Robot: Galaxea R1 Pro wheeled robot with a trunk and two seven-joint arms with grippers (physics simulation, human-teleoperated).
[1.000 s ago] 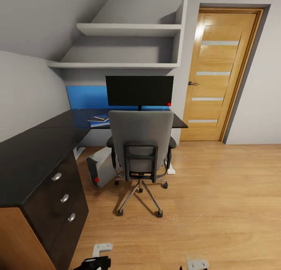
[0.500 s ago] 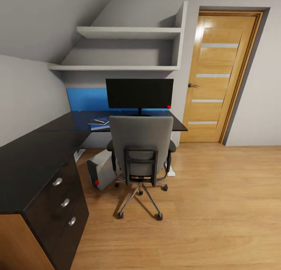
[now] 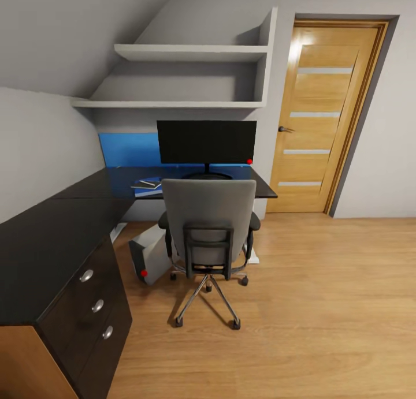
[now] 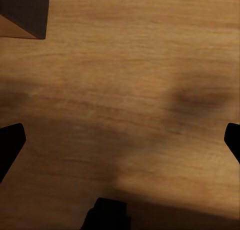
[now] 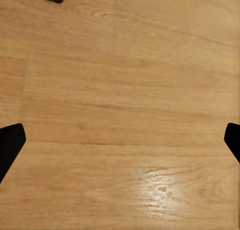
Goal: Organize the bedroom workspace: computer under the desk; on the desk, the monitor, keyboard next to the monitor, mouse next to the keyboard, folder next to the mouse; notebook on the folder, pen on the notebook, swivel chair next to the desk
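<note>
The grey swivel chair (image 3: 208, 220) stands on the floor with its back to me, pushed up to the black L-shaped desk (image 3: 52, 231). The black monitor (image 3: 207, 142) stands on the desk behind it. The light grey computer (image 3: 149, 254) with a red light sits on the floor under the desk, left of the chair. A flat blue folder (image 3: 145, 188) with a small grey piece on it lies on the desk left of the monitor. The keyboard, mouse and pen are not discernible. My left gripper (image 4: 120, 140) and right gripper (image 5: 120, 140) hang open over bare wood floor.
The desk's three-drawer unit (image 3: 95, 306) is close on my left, and its corner (image 4: 22, 12) shows in the left wrist view. An oak door (image 3: 323, 110) stands shut at the back right. Grey shelves (image 3: 190, 78) hang above the monitor. Open wood floor (image 3: 323, 306) lies to the right.
The head camera has risen a little, so the whole scene sits lower. The arm parts seen at the bottom edge 1.0 s ago have left the picture. Chair and desk items have not moved.
</note>
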